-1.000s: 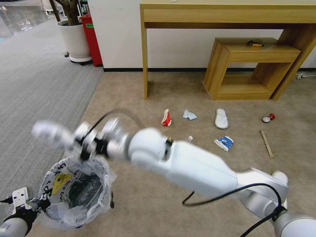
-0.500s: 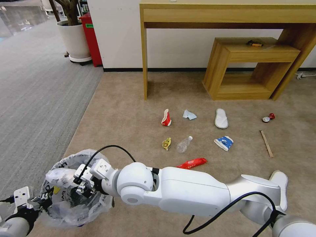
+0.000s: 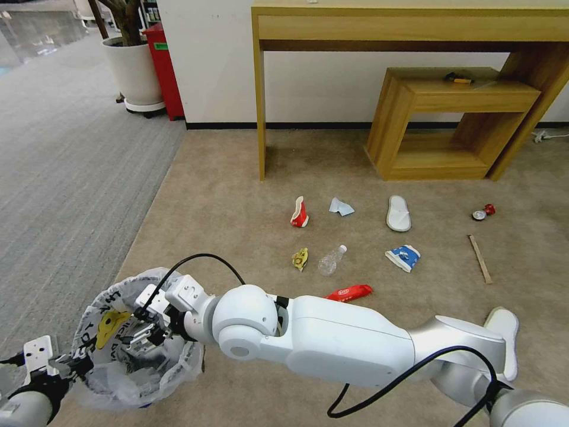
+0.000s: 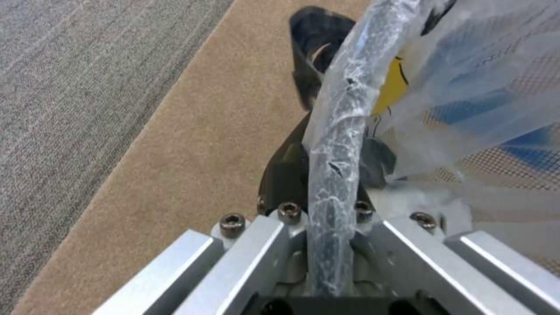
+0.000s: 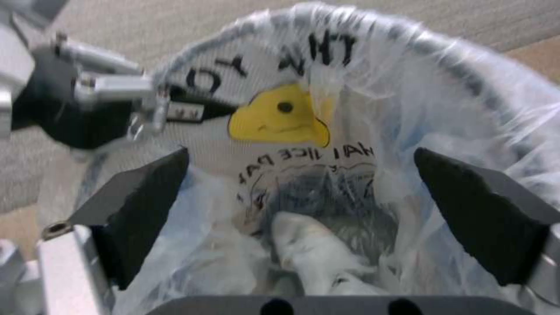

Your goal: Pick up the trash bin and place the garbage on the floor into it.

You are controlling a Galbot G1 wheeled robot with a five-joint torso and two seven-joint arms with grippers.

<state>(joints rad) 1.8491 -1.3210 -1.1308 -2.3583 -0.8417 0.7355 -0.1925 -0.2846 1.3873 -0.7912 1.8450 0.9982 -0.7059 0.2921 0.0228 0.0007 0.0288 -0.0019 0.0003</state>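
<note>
The right gripper [image 5: 303, 210] hangs with its jaws spread over the trash bin [image 3: 112, 356], a crumpled tissue [image 5: 315, 253] already lying inside. The left gripper [image 4: 327, 227] clamps the bin's rim (keeping it lifted), while other garbage [image 3: 332, 260] waits on the floor [image 3: 237, 196].

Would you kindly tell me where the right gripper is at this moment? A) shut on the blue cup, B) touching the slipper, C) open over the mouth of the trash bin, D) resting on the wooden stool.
C: the right gripper hangs over the trash bin with its jaws spread, and a crumpled white tissue lies in the bag below, while the left gripper clamps the bin's rim.
</note>
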